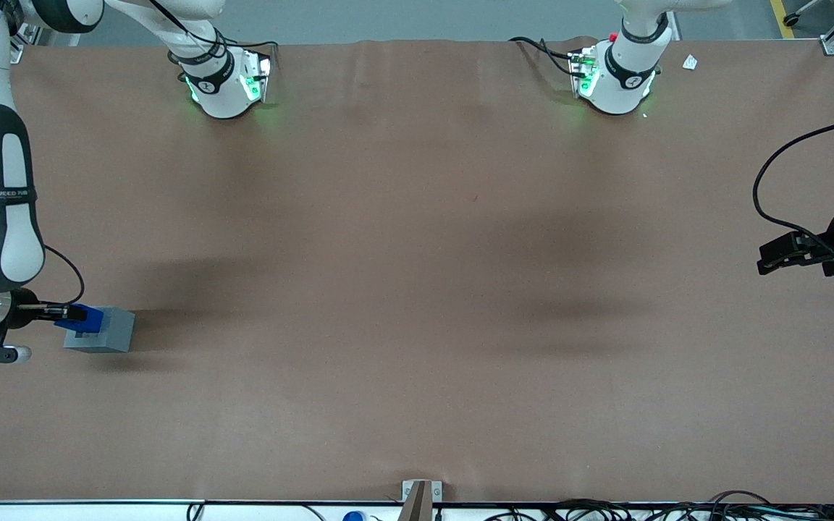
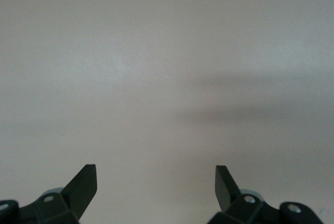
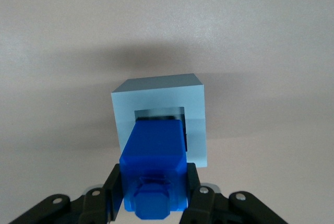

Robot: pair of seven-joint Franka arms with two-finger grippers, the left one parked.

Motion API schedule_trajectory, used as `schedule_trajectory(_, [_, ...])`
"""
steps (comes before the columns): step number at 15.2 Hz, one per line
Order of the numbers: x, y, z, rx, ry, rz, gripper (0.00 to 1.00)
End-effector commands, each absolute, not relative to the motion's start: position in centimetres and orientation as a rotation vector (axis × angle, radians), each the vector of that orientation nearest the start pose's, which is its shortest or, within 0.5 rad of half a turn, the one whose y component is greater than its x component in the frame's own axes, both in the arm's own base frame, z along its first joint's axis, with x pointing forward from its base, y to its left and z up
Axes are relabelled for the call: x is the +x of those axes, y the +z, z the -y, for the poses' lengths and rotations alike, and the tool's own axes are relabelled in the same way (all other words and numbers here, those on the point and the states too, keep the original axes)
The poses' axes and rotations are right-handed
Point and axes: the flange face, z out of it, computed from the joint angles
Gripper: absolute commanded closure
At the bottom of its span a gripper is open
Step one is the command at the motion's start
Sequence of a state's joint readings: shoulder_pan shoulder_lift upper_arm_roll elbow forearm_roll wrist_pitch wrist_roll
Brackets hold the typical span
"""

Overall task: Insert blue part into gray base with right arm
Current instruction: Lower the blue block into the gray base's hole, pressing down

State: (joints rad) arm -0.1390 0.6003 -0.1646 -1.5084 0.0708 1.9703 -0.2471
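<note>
The gray base [image 1: 102,331] stands on the brown table at the working arm's end; its top face with the square socket shows in the right wrist view [image 3: 195,127]. The blue part [image 1: 82,318] is held in my right gripper [image 1: 61,312], which is shut on its sides. In the right wrist view the blue part [image 3: 155,164] sits between the black fingers [image 3: 112,192], its lower end at the mouth of the socket, its stud end toward the camera. I cannot tell how deep it sits in the socket.
The brown table cover [image 1: 417,289] spreads wide toward the parked arm's end. Two arm bases [image 1: 225,83] stand at the table's back edge. A small bracket [image 1: 420,496] and cables lie along the front edge.
</note>
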Motion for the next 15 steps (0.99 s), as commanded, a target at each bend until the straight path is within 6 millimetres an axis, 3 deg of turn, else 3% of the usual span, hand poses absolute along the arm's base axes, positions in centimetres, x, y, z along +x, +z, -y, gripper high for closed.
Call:
schedule_trajectory(1, [67.1, 30.9, 18.9, -3.131, 0.194, -0.078, 0.78])
schedule_trajectory(15, [67.4, 29.6, 19.2, -3.127, 0.208, -0.058, 0.78])
